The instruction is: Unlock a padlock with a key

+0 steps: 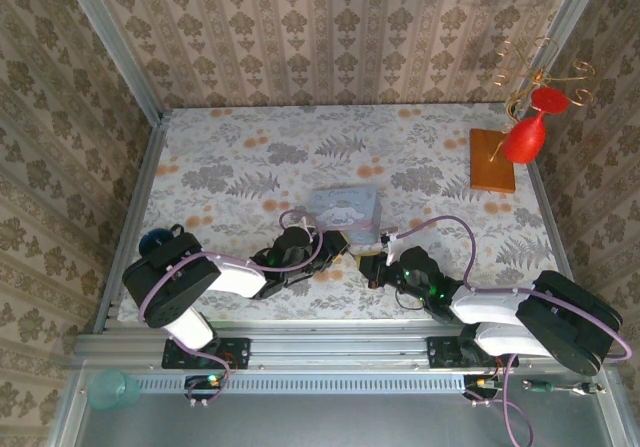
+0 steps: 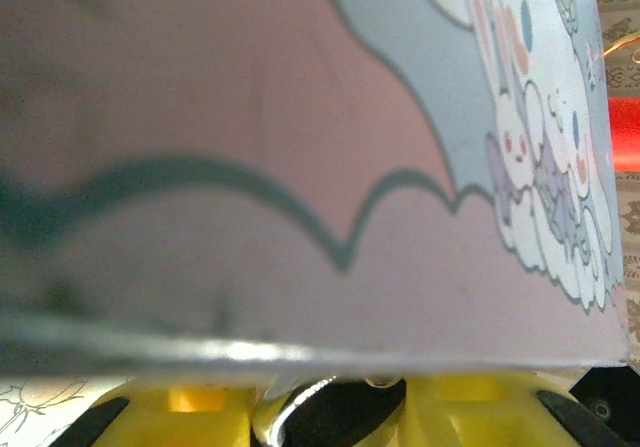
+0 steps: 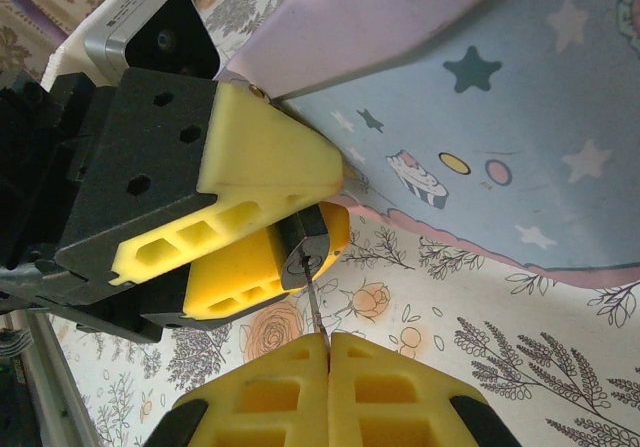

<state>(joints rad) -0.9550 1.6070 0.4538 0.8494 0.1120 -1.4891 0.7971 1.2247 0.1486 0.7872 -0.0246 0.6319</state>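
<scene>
We see the pastel cartoon tin (image 1: 345, 210), with the left gripper (image 1: 338, 241) at its near side and the right gripper (image 3: 328, 355) just behind, farther from the tin. The left's 2 yellow fingers clamp the tiny dark padlock (image 3: 303, 250) beside the tin. The right's press together on a thin key (image 3: 313, 312) touching it.

Left arm (image 1: 235, 277), right arm (image 1: 480, 307) low, forearms angled inward, tips nearly meeting. Left gripper (image 3: 322, 222) clamped on padlock (image 3: 303, 250); right gripper (image 3: 328, 339) pinching key (image 3: 313, 312).
</scene>
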